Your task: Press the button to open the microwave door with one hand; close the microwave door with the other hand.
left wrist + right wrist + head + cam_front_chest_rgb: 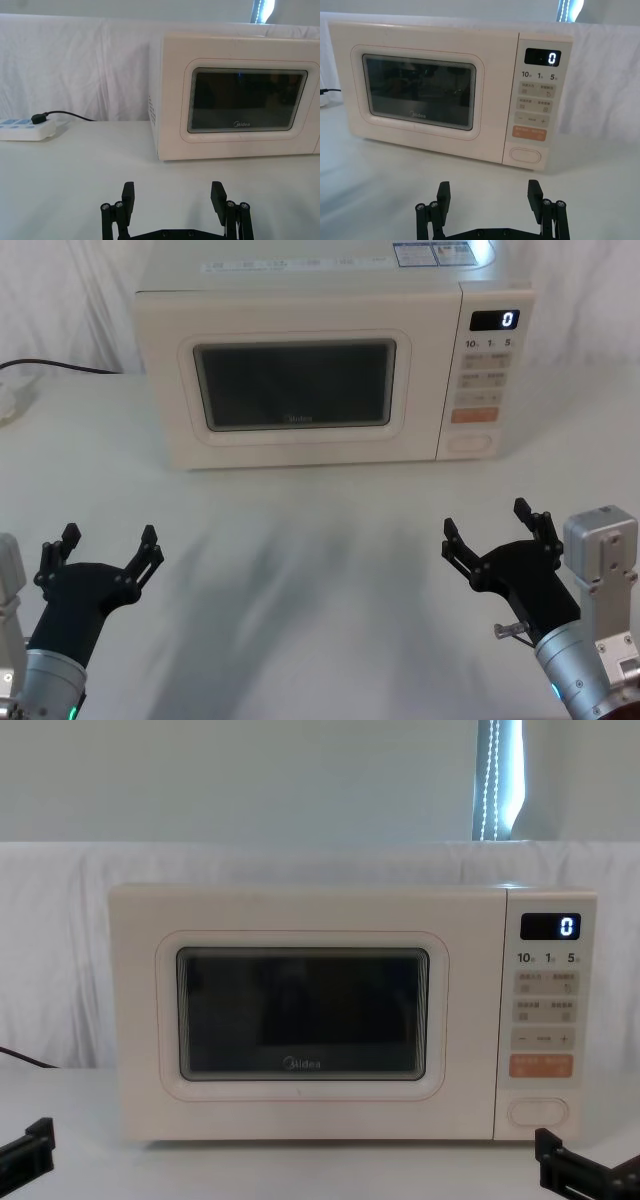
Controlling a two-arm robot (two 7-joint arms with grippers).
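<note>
Smooth cream plastic on the microwave (300, 310), satiny sheen; the microwave door (300, 1020) carries dark glossy glass. White cloth behind the table (320, 540), matt, softly creased. Left gripper (105, 552) and right gripper (490, 530) matt black.

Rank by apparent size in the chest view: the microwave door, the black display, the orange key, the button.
1. microwave door
2. Black display, orange key and button look alike in size; no ranking among them.
</note>
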